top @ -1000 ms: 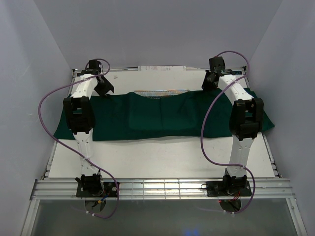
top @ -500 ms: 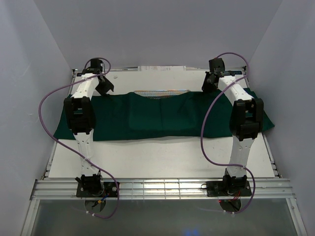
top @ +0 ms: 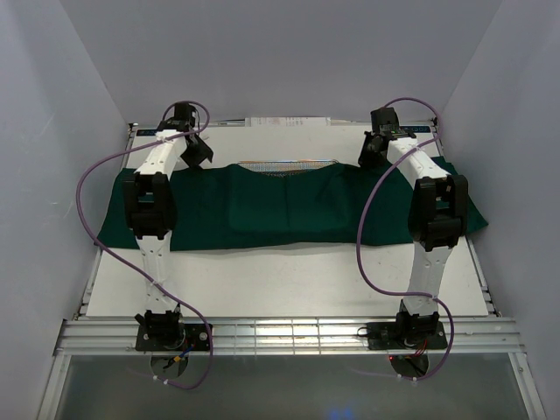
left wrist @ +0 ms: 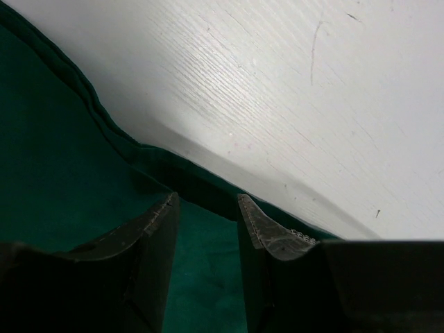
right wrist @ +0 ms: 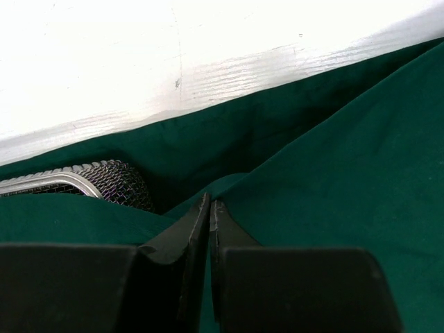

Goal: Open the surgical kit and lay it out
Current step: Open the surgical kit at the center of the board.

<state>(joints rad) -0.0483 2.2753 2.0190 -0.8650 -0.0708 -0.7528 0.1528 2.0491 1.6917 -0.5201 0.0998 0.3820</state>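
Across the middle of the white rectangular worktop point(top: 289, 280) lies the dark green cloth wrap point(top: 262, 210), spread wide and rumpled, its right end reaching the worktop's right edge. At the wrap's far edge a strip of the rectangular silver wire-mesh tray point(top: 289, 163) shows; cloth covers the rest. Left end effector point(left wrist: 206, 199): fingers parted above the wrap's far-left hem, nothing between them. Right end effector point(right wrist: 209, 202): fingers closed together at a cloth fold beside the tray's corner; whether cloth is pinched cannot be told.
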